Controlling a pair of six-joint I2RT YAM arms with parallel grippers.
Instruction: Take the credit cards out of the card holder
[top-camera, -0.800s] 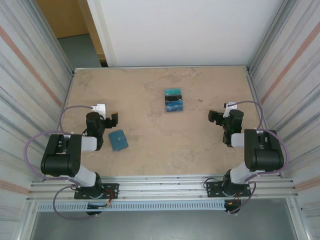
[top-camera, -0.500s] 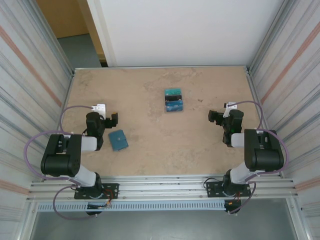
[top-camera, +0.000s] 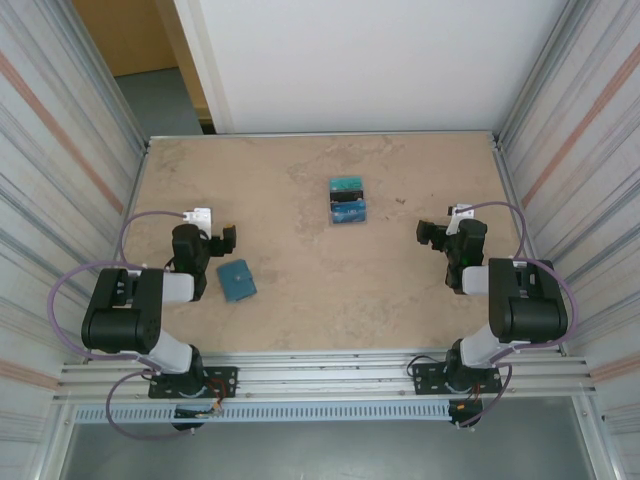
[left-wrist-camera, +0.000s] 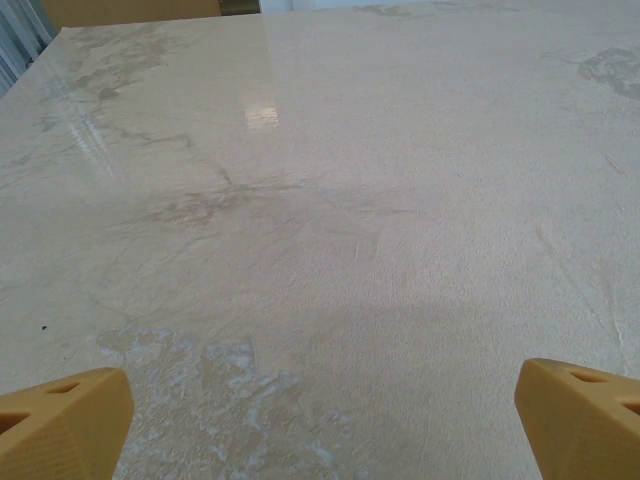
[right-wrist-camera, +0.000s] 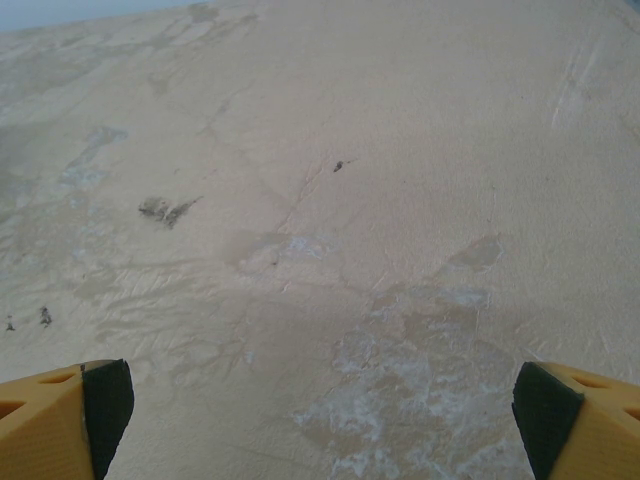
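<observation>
Left gripper (top-camera: 227, 238) and right gripper (top-camera: 428, 233) gape empty (fully spread); a careless left sweep could shove the nearby card holder (top-camera: 237, 280).

Table (top-camera: 300, 180) was beige with a marbled stone look, matte and mottled. In the right wrist view it carried a small dark speck (right-wrist-camera: 338, 166), a darker smudge (right-wrist-camera: 165, 210) and a whitish worn patch (right-wrist-camera: 400, 390) nearer the camera. The left wrist view had a bright glare spot (left-wrist-camera: 262, 112) toward the far edge. A white panel (top-camera: 380, 60) stood behind the table's far edge. A ribbed metal left wall (top-camera: 50, 150) and right wall (top-camera: 590, 120) flanked it, each with a reddish stripe. Aluminium rails (top-camera: 330, 372) ran along the near edge, a slotted strip (top-camera: 330, 412) just below them in the top view. An orange-brown surface (top-camera: 125, 35) and grey floor (top-camera: 160, 100) sat upper left, beyond the table.
</observation>
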